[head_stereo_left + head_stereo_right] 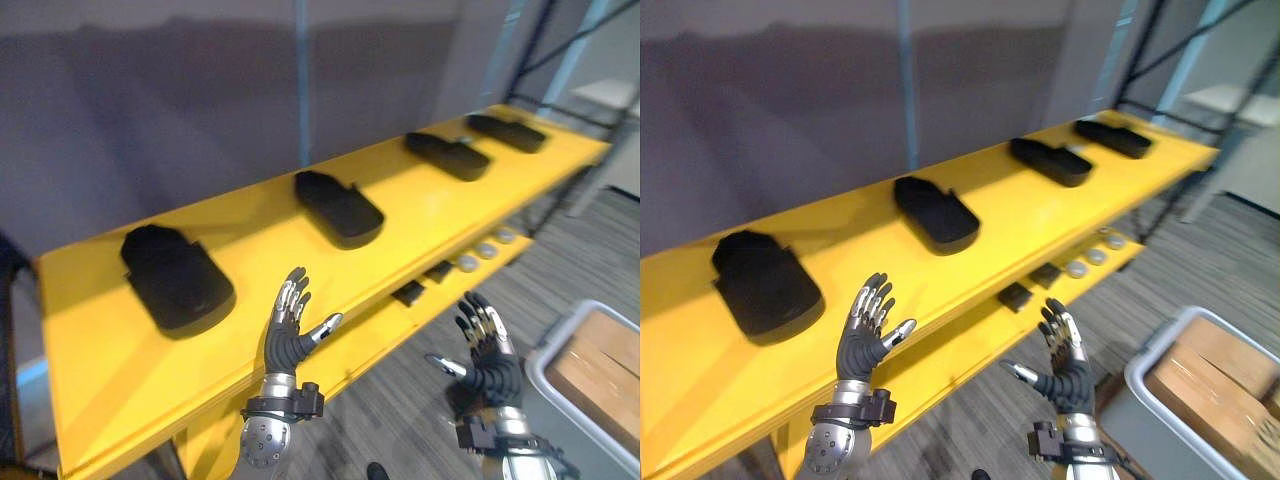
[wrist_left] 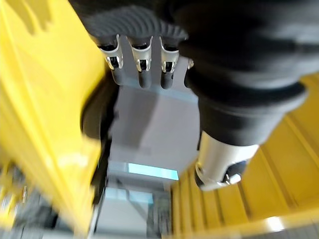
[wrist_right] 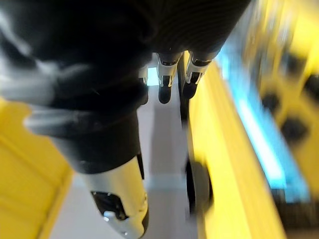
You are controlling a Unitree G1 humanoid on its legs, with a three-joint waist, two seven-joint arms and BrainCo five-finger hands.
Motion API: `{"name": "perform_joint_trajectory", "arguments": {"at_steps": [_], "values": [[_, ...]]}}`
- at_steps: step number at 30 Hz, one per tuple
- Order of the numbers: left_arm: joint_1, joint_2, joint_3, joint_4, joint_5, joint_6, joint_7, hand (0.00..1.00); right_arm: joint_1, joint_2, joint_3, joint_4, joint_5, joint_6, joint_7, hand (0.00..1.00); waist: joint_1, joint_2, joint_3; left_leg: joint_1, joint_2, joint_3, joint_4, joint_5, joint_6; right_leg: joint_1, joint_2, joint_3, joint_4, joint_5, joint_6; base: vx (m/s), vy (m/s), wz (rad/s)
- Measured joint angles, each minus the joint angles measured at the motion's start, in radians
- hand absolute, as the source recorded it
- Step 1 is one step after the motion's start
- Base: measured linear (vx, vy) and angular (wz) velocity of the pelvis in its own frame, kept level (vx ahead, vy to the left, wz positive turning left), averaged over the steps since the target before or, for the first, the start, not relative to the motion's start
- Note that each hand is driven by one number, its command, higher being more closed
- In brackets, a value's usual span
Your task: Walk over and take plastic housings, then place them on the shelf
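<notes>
Several black plastic housings lie in a row on the yellow shelf top (image 1: 100, 360): the nearest one (image 1: 175, 278) at the left, another (image 1: 338, 207) in the middle, two more (image 1: 446, 155) (image 1: 506, 131) farther right. My left hand (image 1: 290, 335) is open, fingers straight, raised over the shelf's front edge just right of the nearest housing and apart from it. My right hand (image 1: 487, 360) is open too, held lower in front of the shelf, above the floor. Neither hand holds anything.
A lower yellow shelf level (image 1: 470, 275) carries small black parts (image 1: 410, 292) and round silver pieces (image 1: 487, 250). A grey bin with cardboard (image 1: 590, 370) stands on the floor at the right. A grey wall backs the shelf; metal frame posts (image 1: 560, 60) rise at far right.
</notes>
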Motion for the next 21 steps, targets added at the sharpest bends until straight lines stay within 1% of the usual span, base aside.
{"name": "perform_joint_trajectory", "arguments": {"at_steps": [1, 2, 3, 4, 5, 6, 7, 8, 9, 10, 11, 12, 13, 14, 15, 16, 17, 18, 20, 21], "values": [[0.002, -0.008, 0.010, 0.016, 0.014, 0.000, 0.000, 0.00, 0.000, 0.000, -0.038, 0.001, -0.027, 0.006, -0.017, 0.00, -0.004, 0.011, -0.001, 0.017, 0.022, 0.070, -0.032, 0.028, 0.005, 0.004, -0.009, -0.101, 0.080, -0.089, -0.040, -0.20, 0.135, -1.42], [0.005, -0.009, 0.019, 0.020, 0.018, 0.000, 0.001, 0.00, 0.000, 0.000, -0.056, 0.002, -0.037, 0.008, -0.023, 0.00, -0.002, 0.018, -0.003, 0.022, 0.036, 0.101, -0.047, 0.040, 0.003, 0.010, -0.012, -0.114, 0.120, -0.124, -0.036, -0.23, 0.149, -1.60], [0.006, -0.010, 0.040, 0.032, 0.019, -0.001, 0.000, 0.00, 0.001, 0.007, -0.091, 0.010, -0.043, 0.010, -0.033, 0.00, -0.006, 0.024, -0.002, 0.035, 0.060, 0.148, -0.078, 0.067, -0.001, 0.034, -0.032, -0.120, 0.187, -0.181, -0.024, -0.19, 0.073, -1.34], [0.006, -0.010, 0.067, 0.051, 0.019, 0.000, 0.000, 0.00, 0.000, 0.014, -0.120, 0.026, -0.059, 0.016, -0.039, 0.00, -0.013, 0.019, -0.009, 0.040, 0.082, 0.184, -0.108, 0.090, -0.010, 0.059, -0.064, -0.133, 0.235, -0.229, -0.023, -0.17, 0.021, -1.22], [0.007, -0.009, 0.079, 0.066, 0.019, 0.000, -0.001, 0.00, 0.000, 0.018, -0.132, 0.036, -0.077, 0.018, -0.040, 0.00, -0.013, 0.019, -0.010, 0.045, 0.094, 0.205, -0.125, 0.099, -0.013, 0.078, -0.079, -0.135, 0.249, -0.246, -0.025, -0.15, -0.078, -1.14], [0.021, -0.005, 0.102, 0.093, 0.019, 0.000, -0.001, 0.00, 0.002, 0.028, -0.145, 0.053, -0.100, 0.020, -0.042, 0.00, -0.013, 0.016, -0.017, 0.051, 0.108, 0.240, -0.160, 0.123, -0.023, 0.109, -0.112, -0.138, 0.263, -0.265, -0.014, -0.14, -0.196, -1.09], [0.043, -0.002, 0.125, 0.123, 0.019, 0.006, -0.004, 0.00, 0.001, 0.033, -0.150, 0.077, -0.118, 0.021, -0.042, 0.00, -0.012, 0.011, -0.029, 0.047, 0.113, 0.265, -0.192, 0.141, -0.035, 0.133, -0.148, -0.144, 0.265, -0.281, -0.006, -0.12, -0.231, -1.13], [0.059, 0.001, 0.138, 0.146, 0.018, 0.012, -0.006, 0.00, 0.001, 0.036, -0.153, 0.100, -0.126, 0.025, -0.041, 0.00, -0.010, 0.003, -0.036, 0.043, 0.108, 0.274, -0.211, 0.150, -0.051, 0.153, -0.172, -0.155, 0.259, -0.281, -0.006, -0.09, -0.292, -1.00], [0.082, 0.008, 0.160, 0.175, 0.015, 0.020, -0.011, 0.00, -0.001, 0.037, -0.155, 0.146, -0.131, 0.030, -0.040, 0.00, -0.007, -0.023, -0.055, 0.031, 0.096, 0.281, -0.225, 0.165, -0.074, 0.179, -0.190, -0.156, 0.210, -0.303, 0.020, -0.04, -0.232, -0.73], [0.088, 0.012, 0.171, 0.191, 0.015, 0.026, -0.014, 0.00, -0.001, 0.038, -0.157, 0.165, -0.131, 0.035, -0.039, 0.00, -0.005, -0.035, -0.065, 0.020, 0.089, 0.281, -0.227, 0.172, -0.086, 0.188, -0.189, -0.161, 0.173, -0.322, 0.034, -0.02, -0.321, -0.70], [0.092, 0.012, 0.201, 0.235, 0.013, 0.039, -0.027, 0.00, -0.004, 0.041, -0.172, 0.203, -0.131, 0.047, -0.038, 0.00, 0.004, -0.053, -0.077, 0.009, 0.067, 0.287, -0.244, 0.187, -0.111, 0.194, -0.190, -0.178, 0.098, -0.372, 0.026, 0.01, -0.269, -0.48], [0.092, 0.002, 0.213, 0.268, 0.012, 0.046, -0.033, 0.00, -0.012, 0.041, -0.185, 0.228, -0.131, 0.055, -0.038, 0.00, 0.004, -0.040, -0.079, 0.008, 0.072, 0.281, -0.254, 0.198, -0.125, 0.195, -0.179, -0.177, 0.074, -0.367, 0.016, 0.05, -0.287, -0.46], [0.107, -0.022, 0.228, 0.305, 0.001, 0.066, -0.044, 0.00, -0.017, 0.035, -0.209, 0.279, -0.131, 0.072, -0.038, 0.00, 0.000, -0.018, -0.089, 0.015, 0.075, 0.250, -0.284, 0.218, -0.122, 0.200, -0.149, -0.174, 0.049, -0.355, 0.007, 0.10, -0.225, -0.32], [0.122, -0.036, 0.239, 0.315, -0.005, 0.068, -0.047, 0.00, -0.018, 0.035, -0.228, 0.315, -0.131, 0.079, -0.038, 0.00, 0.001, -0.004, -0.097, 0.026, 0.094, 0.247, -0.297, 0.225, -0.133, 0.212, -0.125, -0.167, 0.031, -0.351, 0.000, 0.14, -0.229, -0.36], [0.131, -0.046, 0.255, 0.329, -0.006, 0.068, -0.049, 0.00, -0.022, 0.034, -0.244, 0.358, -0.131, 0.085, -0.040, 0.00, 0.005, 0.003, -0.103, 0.041, 0.113, 0.249, -0.316, 0.232, -0.145, 0.220, -0.099, -0.158, 0.021, -0.350, -0.001, 0.12, -0.172, -0.35], [0.128, -0.048, 0.270, 0.348, -0.006, 0.069, -0.050, 0.00, -0.030, 0.032, -0.251, 0.393, -0.131, 0.086, -0.043, 0.00, 0.006, 0.008, -0.107, 0.054, 0.125, 0.255, -0.333, 0.237, -0.152, 0.221, -0.084, -0.156, 0.020, -0.350, -0.001, 0.13, -0.143, -0.30], [0.116, -0.045, 0.292, 0.389, -0.006, 0.068, -0.051, 0.00, -0.048, 0.028, -0.265, 0.453, -0.131, 0.088, -0.048, 0.00, 0.006, 0.008, -0.109, 0.070, 0.128, 0.255, -0.351, 0.249, -0.145, 0.223, -0.075, -0.154, 0.019, -0.350, -0.001, 0.08, -0.077, -0.17], [0.109, -0.041, 0.300, 0.413, -0.009, 0.068, -0.050, 0.00, -0.060, 0.019, -0.267, 0.491, -0.131, 0.090, -0.053, 0.00, 0.005, 0.008, -0.109, 0.078, 0.128, 0.255, -0.363, 0.256, -0.148, 0.223, -0.074, -0.154, 0.019, -0.349, -0.002, 0.11, -0.056, -0.12], [0.070, -0.014, 0.329, 0.546, -0.033, 0.069, -0.052, 0.00, -0.115, -0.020, -0.274, 0.683, -0.117, 0.095, -0.059, 0.00, 0.001, 0.011, -0.111, 0.096, 0.119, 0.255, -0.377, 0.261, -0.155, 0.241, -0.079, -0.156, 0.006, -0.348, -0.003, 0.08, 0.022, -0.01], [0.056, -0.003, 0.333, 0.592, -0.039, 0.069, -0.052, 0.00, -0.136, -0.027, -0.277, 0.741, -0.107, 0.096, -0.059, 0.00, 0.001, 0.011, -0.111, 0.101, 0.115, 0.254, -0.378, 0.261, -0.155, 0.251, -0.081, -0.158, -0.001, -0.346, -0.007, 0.04, 0.033, 0.06]]}}
